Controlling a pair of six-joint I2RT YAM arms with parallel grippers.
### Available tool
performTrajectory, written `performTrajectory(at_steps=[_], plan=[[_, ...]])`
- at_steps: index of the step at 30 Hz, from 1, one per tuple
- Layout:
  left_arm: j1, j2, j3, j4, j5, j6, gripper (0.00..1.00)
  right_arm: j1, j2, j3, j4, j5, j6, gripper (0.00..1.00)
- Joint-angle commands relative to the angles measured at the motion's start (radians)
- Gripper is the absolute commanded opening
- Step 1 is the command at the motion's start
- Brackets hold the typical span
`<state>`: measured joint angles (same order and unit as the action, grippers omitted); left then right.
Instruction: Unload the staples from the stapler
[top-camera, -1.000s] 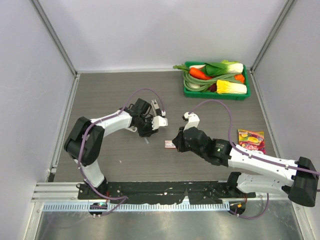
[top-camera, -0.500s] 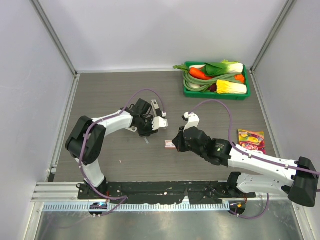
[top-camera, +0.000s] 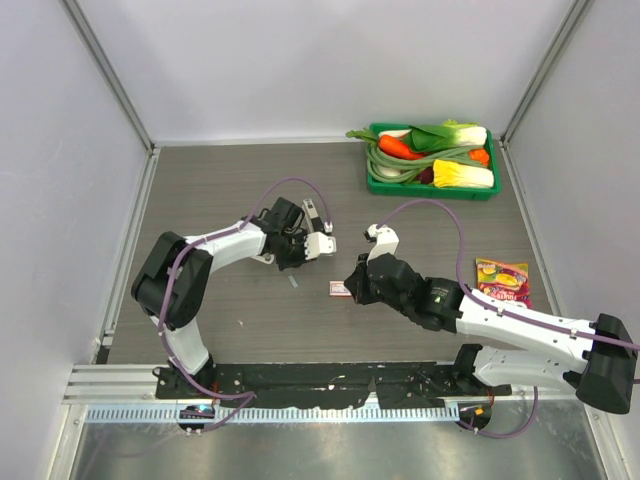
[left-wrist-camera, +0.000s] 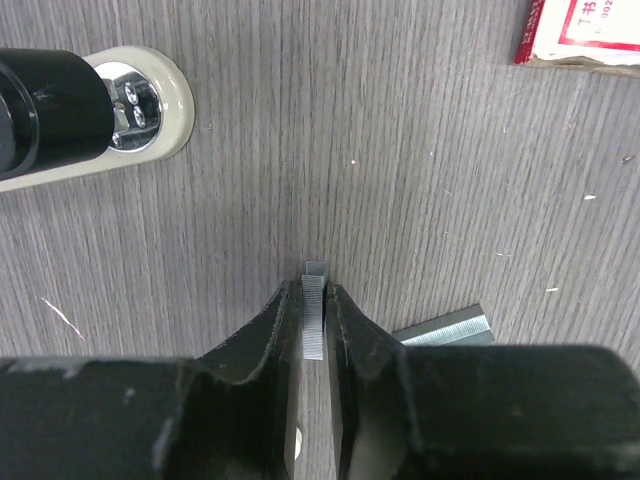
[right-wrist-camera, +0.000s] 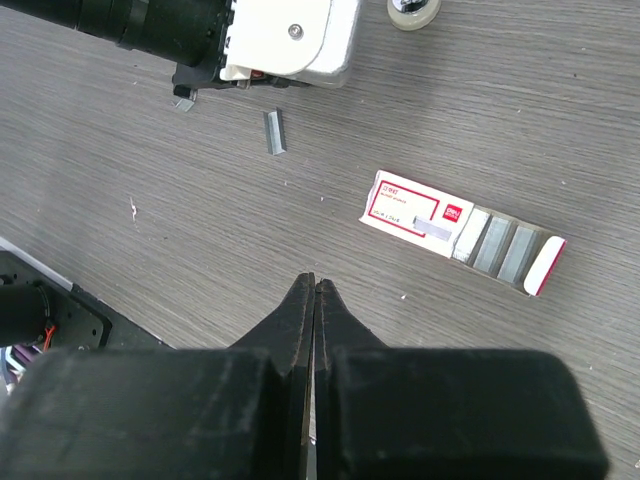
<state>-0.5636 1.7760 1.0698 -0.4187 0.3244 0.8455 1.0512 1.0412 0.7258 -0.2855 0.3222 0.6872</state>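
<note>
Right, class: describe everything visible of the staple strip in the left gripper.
The staple strip is a short, thin bar of silver-grey metal, finely ribbed. It is pinched lengthwise between the left gripper's two black fingers, its far end poking past their tips, above the wood-grain table. A second strip lies flat nearby, not touching it.

Grey wood-grain table (top-camera: 220, 190) with green vegetable tray (top-camera: 430, 191), snack packet (top-camera: 502, 281), staple box (right-wrist-camera: 460, 232), stapler (left-wrist-camera: 165, 95), loose staples (right-wrist-camera: 274, 132)
</note>
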Motion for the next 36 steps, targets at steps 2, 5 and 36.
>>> performTrajectory(at_steps=[2,5,36], plan=[[-0.005,-0.024,0.001,0.031,0.001,-0.034,0.16,-0.003,0.005,0.034,0.026,-0.003,-0.002,0.01],[-0.007,-0.021,0.025,-0.006,0.024,-0.068,0.14,-0.005,0.01,0.035,0.025,0.0,-0.008,0.01],[0.054,0.039,0.225,-0.261,0.341,-0.127,0.42,-0.054,0.105,0.023,0.094,-0.046,-0.078,0.01]])
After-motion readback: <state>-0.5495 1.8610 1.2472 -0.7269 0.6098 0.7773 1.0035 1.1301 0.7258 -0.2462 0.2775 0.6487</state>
